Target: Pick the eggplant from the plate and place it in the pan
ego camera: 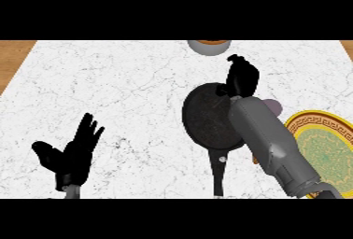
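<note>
The dark round pan (207, 119) lies mid-counter, its handle (218, 175) pointing toward me. My right hand (241, 77) hovers over the pan's far right rim, its grey forearm crossing the pan's right side. A small mauve rounded shape, apparently the eggplant (275, 107), peeks out right of that forearm, between pan and plate, mostly hidden. The yellow-rimmed plate (303, 122) with a green centre sits at the right edge, nothing visible on it. My left hand (72, 151) rests open at lower left, fingers up.
A round bowl (208, 45) is cut off at the counter's far edge, just beyond the pan. Brown wood shows past the white marble at the top left (14, 56) and top right corners.
</note>
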{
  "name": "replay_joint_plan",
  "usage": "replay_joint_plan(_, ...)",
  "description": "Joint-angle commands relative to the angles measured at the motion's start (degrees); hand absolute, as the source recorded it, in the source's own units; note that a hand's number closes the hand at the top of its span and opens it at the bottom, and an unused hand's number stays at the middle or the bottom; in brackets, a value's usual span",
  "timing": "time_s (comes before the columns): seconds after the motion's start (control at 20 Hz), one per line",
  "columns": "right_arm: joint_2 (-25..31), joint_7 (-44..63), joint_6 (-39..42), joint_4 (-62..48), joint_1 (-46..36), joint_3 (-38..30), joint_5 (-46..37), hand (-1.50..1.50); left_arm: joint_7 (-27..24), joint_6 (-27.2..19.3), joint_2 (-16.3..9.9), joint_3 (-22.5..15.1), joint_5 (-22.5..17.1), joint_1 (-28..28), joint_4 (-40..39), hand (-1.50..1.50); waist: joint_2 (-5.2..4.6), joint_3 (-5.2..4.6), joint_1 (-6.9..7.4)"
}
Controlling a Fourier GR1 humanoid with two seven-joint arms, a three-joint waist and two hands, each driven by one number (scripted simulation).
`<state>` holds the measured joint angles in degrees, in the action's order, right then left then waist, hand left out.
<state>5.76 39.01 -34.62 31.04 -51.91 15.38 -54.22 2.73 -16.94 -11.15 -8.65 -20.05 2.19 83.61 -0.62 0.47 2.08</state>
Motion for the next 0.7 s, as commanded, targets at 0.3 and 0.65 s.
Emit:
replay_joint_plan(0.3,-2.5,-25.6,-11.1,6.7,1.7,-14.0,19.4,-1.50,0.4,-0.8,1.9,-1.1,1.1,0.6,-2.5,0.00,-0.52,-0.19,-0.47)
replay_joint_plan(0.65,-5.6,-39.7,-2.7,18.8,10.1,-21.6,37.3,-1.50,0.7,-1.2,2.6,-1.6,1.6,2.2,-2.0,0.00,0.57,-0.32,-2.37)
